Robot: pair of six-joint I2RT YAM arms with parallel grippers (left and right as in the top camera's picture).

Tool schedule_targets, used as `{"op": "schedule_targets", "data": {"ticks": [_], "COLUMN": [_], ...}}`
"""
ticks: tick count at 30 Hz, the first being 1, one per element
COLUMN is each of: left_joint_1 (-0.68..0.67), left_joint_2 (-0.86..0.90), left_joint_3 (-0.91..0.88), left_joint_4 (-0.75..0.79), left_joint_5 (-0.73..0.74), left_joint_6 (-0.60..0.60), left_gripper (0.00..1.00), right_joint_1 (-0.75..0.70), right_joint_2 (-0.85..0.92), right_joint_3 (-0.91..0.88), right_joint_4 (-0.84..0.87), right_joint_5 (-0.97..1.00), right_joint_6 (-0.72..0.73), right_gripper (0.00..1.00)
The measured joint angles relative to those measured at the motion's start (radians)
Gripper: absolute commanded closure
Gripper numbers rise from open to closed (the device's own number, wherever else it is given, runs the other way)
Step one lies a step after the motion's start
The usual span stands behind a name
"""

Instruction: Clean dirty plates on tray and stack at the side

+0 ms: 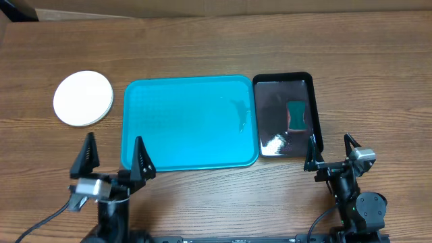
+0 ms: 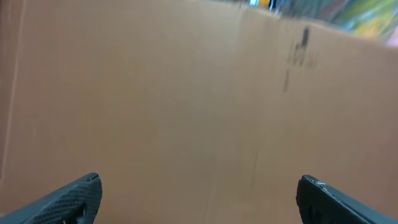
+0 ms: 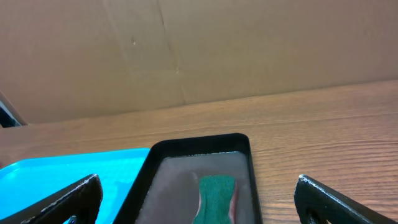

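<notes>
A stack of round plates with a white one on top lies on the table left of the turquoise tray; the plates under it are hidden but for their rims. The tray holds no plates and also shows at the lower left of the right wrist view. My left gripper is open and empty, near the tray's front left corner; its wrist view shows a cardboard wall with colourful things beyond its top edge. My right gripper is open and empty, just in front of the black tray.
The narrow black tray right of the turquoise tray holds a green sponge, which also shows in the right wrist view. A cardboard wall stands behind the table.
</notes>
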Motion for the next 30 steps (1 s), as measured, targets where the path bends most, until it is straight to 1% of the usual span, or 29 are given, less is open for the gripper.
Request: {"op": "schedule_targets", "data": {"ticks": [11, 21, 26, 30], "left_joint_1": [0.000, 0.000, 0.000, 0.000], "left_joint_2": [0.000, 0.000, -0.001, -0.001], "left_joint_3": [-0.170, -0.195, -0.195, -0.195], "left_joint_4": [-0.013, -0.334, -0.336, -0.336], "left_joint_5": [-0.016, -0.086, -0.090, -0.089], "left_joint_6": [0.000, 0.008, 0.059, 0.073], "left_gripper": [0.00, 0.00, 0.00, 0.00], "right_joint_1": [0.000, 0.000, 0.000, 0.000], "right_joint_2": [0.000, 0.000, 0.000, 0.000], "right_joint_3": [0.000, 0.000, 0.000, 0.000], "right_joint_4": [0.000, 0.000, 0.000, 0.000], "right_joint_5": [0.000, 0.000, 0.000, 0.000], "right_joint_6": [0.000, 0.000, 0.000, 0.000], "right_gripper": [0.00, 0.00, 0.00, 0.00]}}
